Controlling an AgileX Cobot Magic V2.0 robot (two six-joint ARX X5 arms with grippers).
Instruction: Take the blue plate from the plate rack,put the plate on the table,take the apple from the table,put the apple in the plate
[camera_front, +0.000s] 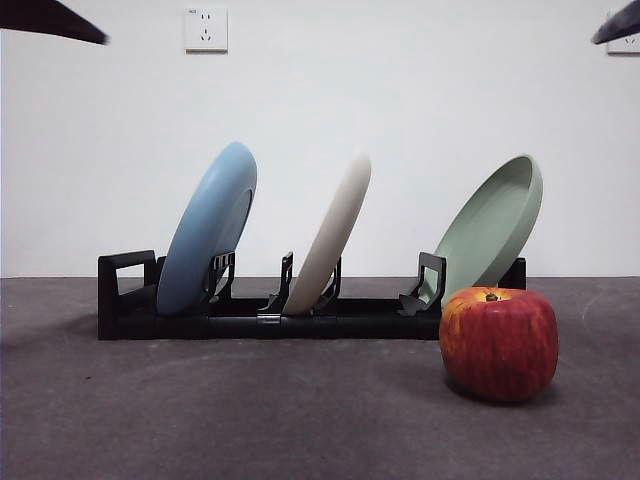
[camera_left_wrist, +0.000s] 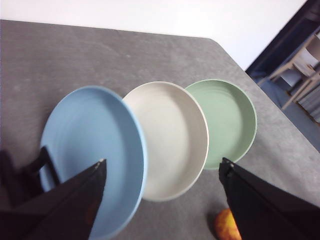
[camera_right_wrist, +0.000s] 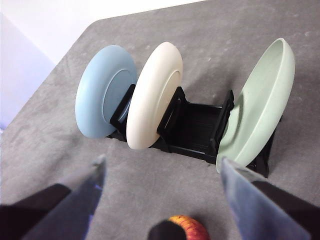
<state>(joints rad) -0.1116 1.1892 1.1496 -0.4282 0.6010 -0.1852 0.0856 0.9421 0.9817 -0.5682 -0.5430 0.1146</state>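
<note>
The blue plate (camera_front: 208, 228) leans upright in the plate rack (camera_front: 260, 312) at its handle end. It also shows in the left wrist view (camera_left_wrist: 90, 147) and the right wrist view (camera_right_wrist: 100, 97). The apple (camera_front: 498, 341) sits on the table (camera_front: 250, 410) in front of the rack's other end, and shows partly in both wrist views, in the left one (camera_left_wrist: 226, 226) and in the right one (camera_right_wrist: 187, 227). My left gripper (camera_left_wrist: 162, 172) is open, high above the plates. My right gripper (camera_right_wrist: 162, 167) is open, high above the table on the apple's side of the rack.
A cream-white plate (camera_front: 332, 232) stands in the rack's middle slot and a sage-green plate (camera_front: 495, 228) leans at the end near the apple. A white wall with a socket (camera_front: 206, 29) stands behind. The table's edge and corner show in the left wrist view (camera_left_wrist: 235, 65).
</note>
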